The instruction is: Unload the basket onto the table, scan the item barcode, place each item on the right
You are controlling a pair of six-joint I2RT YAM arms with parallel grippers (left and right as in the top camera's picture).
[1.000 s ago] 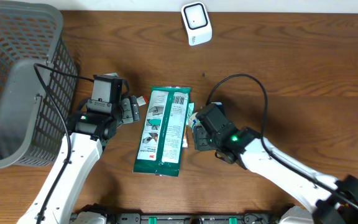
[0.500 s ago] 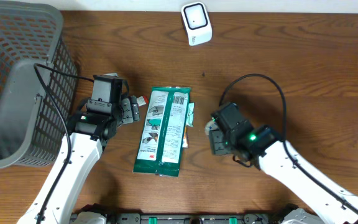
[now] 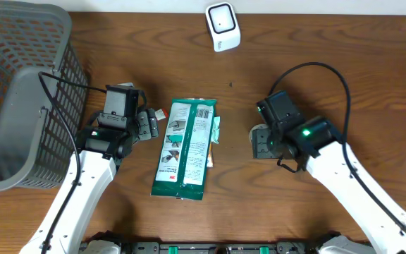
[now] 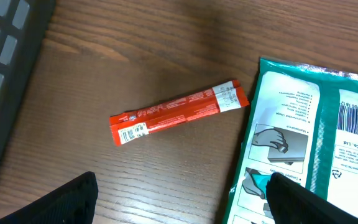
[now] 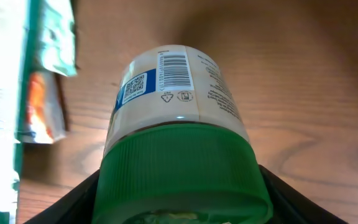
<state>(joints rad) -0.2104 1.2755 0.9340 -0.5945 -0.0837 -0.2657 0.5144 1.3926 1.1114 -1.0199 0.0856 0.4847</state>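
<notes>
Right hand [image 5: 180, 208] grips a green-lidded jar [image 5: 173, 99]; left hand [image 4: 185, 202] hangs open over the desk [image 4: 135, 50] by a packet [image 4: 303, 130]

The wood-grain tabletop [image 3: 344, 63] looks matt, the pouch [image 3: 185, 152] glossy film, the bottle [image 5: 173, 87] and its green cap [image 5: 182, 168] smooth plastic.

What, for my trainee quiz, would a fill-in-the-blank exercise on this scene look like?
1. The bottle held in the right fingers has a ____ cap.
2. The stick packet lying beside the pouch is ____.
3. The left fingers are open and hold ____.
Missing words: green; red; nothing.
</notes>
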